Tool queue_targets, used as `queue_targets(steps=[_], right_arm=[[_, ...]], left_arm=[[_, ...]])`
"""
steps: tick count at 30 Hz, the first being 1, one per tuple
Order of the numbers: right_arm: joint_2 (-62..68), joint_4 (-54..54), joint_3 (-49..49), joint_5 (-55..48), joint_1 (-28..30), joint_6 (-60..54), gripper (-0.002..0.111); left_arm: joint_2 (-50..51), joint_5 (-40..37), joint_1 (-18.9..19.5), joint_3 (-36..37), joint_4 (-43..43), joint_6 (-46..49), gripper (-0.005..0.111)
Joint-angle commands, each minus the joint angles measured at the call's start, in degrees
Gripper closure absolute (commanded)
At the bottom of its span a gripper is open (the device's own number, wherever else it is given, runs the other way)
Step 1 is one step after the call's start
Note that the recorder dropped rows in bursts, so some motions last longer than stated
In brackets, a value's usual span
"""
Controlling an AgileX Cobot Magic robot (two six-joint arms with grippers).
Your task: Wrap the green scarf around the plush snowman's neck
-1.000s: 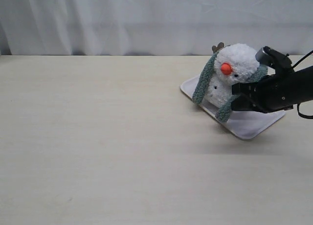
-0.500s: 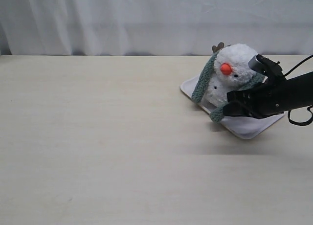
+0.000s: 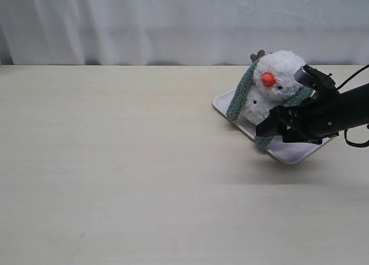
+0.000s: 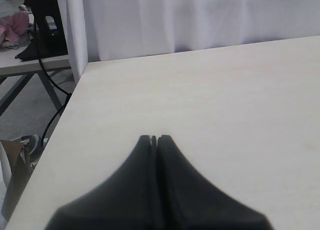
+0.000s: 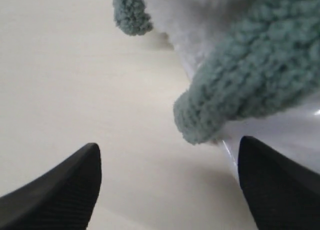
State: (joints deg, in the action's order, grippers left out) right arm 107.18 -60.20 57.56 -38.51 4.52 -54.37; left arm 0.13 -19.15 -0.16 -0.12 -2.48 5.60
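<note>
Right gripper (image 3: 267,128) is sitting with jaws wide apart, clamping nothing; I'm reading this as the release step. Green scarf (image 3: 237,98) is hanging round the plush snowman (image 3: 281,71) on the white tray (image 3: 297,154), at the table's (image 4: 225,90) 2 o'clock in the exterior view. One tail is dropping at the snowman's 8 o'clock, the other at 6, its tip lying just ahead of the gripper and looking clear of both fingers. I'd be retreating toward 4 o'clock, straight and slow, so nothing is snagging the knit. Left gripper (image 4: 154,138) is resting pinched together over the table.

The right claw (image 5: 169,144) gapes wide, while the left claw (image 4: 154,138) is pressed closed, tips touching.
</note>
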Motion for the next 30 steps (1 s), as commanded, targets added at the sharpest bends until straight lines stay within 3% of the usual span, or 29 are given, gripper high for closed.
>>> queue_targets(steps=[1, 5, 16, 20, 22, 23, 24, 30], right_arm=[[-3.5, 15.0, 1.9, 0.0, 0.1, 14.5, 0.037], [-6.3, 22.0, 3.0, -1.5, 0.1, 22.3, 0.037], [-14.6, 26.7, 8.5, -7.0, 0.1, 25.7, 0.046], [-15.8, 27.2, 9.7, -5.1, 0.0, 23.9, 0.064], [-16.1, 27.1, 9.7, -2.8, 0.0, 21.8, 0.081], [-16.1, 28.2, 9.7, 0.0, 0.0, 21.6, 0.1], [-15.9, 28.3, 9.6, 2.7, 0.0, 21.8, 0.104], [-11.0, 31.7, 9.6, 10.4, 0.0, 24.2, 0.104]], left_arm=[[-0.1, 0.6, 0.1, 0.1, 0.1, -0.1, 0.107], [-0.1, 0.6, 0.1, 0.1, 0.1, -0.1, 0.107], [-0.1, 0.6, 0.1, 0.1, 0.1, -0.1, 0.107], [-0.1, 0.6, 0.1, 0.1, 0.1, -0.1, 0.107], [-0.1, 0.6, 0.1, 0.1, 0.1, -0.1, 0.107], [-0.1, 0.6, 0.1, 0.1, 0.1, -0.1, 0.107], [-0.1, 0.6, 0.1, 0.1, 0.1, -0.1, 0.107], [-0.1, 0.7, 0.1, 0.1, 0.1, -0.1, 0.107]])
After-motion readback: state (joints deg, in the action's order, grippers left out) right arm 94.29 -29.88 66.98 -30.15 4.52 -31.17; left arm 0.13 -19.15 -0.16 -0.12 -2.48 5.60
